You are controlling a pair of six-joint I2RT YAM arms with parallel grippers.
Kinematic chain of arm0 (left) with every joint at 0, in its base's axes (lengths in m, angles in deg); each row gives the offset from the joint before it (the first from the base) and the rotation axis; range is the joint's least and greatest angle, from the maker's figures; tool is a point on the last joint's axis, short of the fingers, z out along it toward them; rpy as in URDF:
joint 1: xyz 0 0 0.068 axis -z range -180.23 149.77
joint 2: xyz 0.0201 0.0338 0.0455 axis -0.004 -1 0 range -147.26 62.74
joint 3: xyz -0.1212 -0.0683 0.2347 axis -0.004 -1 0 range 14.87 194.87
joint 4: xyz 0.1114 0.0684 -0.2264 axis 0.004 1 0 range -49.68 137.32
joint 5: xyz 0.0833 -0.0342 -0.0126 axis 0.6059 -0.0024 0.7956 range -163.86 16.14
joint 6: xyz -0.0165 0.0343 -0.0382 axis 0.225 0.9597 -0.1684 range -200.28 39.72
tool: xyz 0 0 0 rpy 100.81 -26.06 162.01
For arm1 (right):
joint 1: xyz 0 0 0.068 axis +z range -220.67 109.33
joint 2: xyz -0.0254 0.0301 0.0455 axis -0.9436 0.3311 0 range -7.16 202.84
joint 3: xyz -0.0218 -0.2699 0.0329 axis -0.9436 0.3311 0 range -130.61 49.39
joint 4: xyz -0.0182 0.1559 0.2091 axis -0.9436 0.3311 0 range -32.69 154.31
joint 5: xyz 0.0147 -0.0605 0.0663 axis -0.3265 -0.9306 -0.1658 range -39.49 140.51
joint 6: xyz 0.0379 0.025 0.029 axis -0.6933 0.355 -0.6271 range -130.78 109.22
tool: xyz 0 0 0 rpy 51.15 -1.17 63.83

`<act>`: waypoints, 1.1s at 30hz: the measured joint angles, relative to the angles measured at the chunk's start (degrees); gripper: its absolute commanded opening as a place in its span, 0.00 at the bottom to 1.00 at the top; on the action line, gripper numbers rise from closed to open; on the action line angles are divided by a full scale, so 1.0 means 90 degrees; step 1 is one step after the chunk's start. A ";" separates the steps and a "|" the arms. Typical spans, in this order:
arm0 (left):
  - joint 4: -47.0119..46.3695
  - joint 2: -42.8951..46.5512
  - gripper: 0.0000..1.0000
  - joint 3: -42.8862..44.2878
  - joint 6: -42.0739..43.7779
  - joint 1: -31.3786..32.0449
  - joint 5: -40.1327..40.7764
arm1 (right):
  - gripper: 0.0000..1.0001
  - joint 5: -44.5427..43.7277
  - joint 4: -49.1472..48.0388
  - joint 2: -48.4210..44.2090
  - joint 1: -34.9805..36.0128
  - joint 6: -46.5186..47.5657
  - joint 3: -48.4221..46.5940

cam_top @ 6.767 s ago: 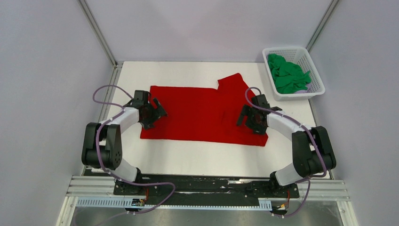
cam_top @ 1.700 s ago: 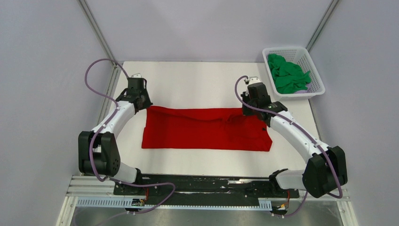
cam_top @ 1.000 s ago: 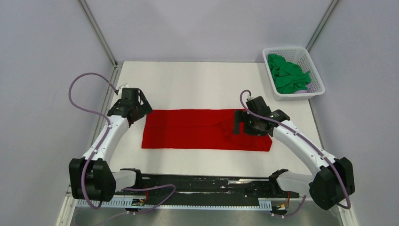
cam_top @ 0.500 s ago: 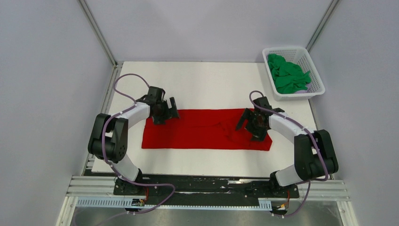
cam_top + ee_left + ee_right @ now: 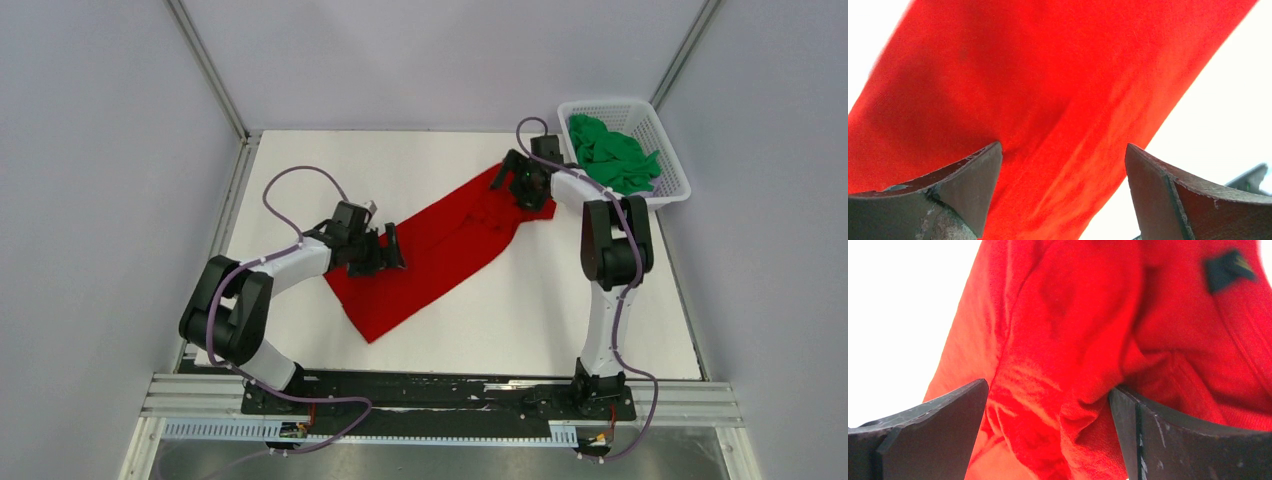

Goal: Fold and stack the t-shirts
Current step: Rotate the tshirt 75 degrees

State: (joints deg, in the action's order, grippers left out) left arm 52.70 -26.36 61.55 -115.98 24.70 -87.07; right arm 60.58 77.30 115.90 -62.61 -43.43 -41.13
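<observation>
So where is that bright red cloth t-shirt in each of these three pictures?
Top external: the bright red cloth t-shirt lies as a slanted band mid-table, near-left to far-right.
Left wrist: it fills most of the picture, beyond the left arm's fingers.
Right wrist: it fills centre and right, bunched beyond the right arm's fingers.
Shared landmark: the white tabletop bordering the cloth in all three.

We've got a white counter [image 5: 400, 165] filling the middle of the frame. In the upper right, a white plastic lattice basket [image 5: 604, 102] sits at the counter's corner. Pale grey walls [image 5: 440, 60] close in behind and at both sides, and a metal rail [image 5: 200, 405] runs along the bottom.
</observation>
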 measured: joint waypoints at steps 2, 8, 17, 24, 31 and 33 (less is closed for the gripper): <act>0.0017 -0.0012 1.00 0.0005 -0.0029 0.0454 -0.0180 | 1.00 0.0274 -0.0243 0.0823 -0.0034 0.0308 -0.1112; -0.0005 -0.0634 1.00 0.0544 -0.0073 0.1399 -0.0998 | 1.00 0.1212 -0.0636 0.2810 0.0012 0.0899 -0.4002; 0.0296 -0.0673 1.00 0.0896 -0.0049 0.1562 -0.1105 | 1.00 0.1435 -0.0714 0.2977 0.0204 0.2183 -0.4430; 0.1277 0.1049 1.00 0.0772 -0.0029 0.1562 -0.0034 | 1.00 0.0580 -0.0566 -0.0092 0.0359 0.2193 -0.1297; 0.2064 0.2358 0.88 -0.0512 -0.0318 0.1562 0.0733 | 0.95 0.0126 -0.0104 -0.3553 0.1396 0.1661 0.2455; 0.2169 0.2370 0.80 -0.0782 -0.0391 0.1562 0.0792 | 0.92 0.0192 0.0233 -0.4031 0.2018 0.1532 0.3283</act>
State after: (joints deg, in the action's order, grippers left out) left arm 72.22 -5.03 54.51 -119.50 38.75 -79.95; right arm 62.30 79.40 79.62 -44.45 -29.63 -11.58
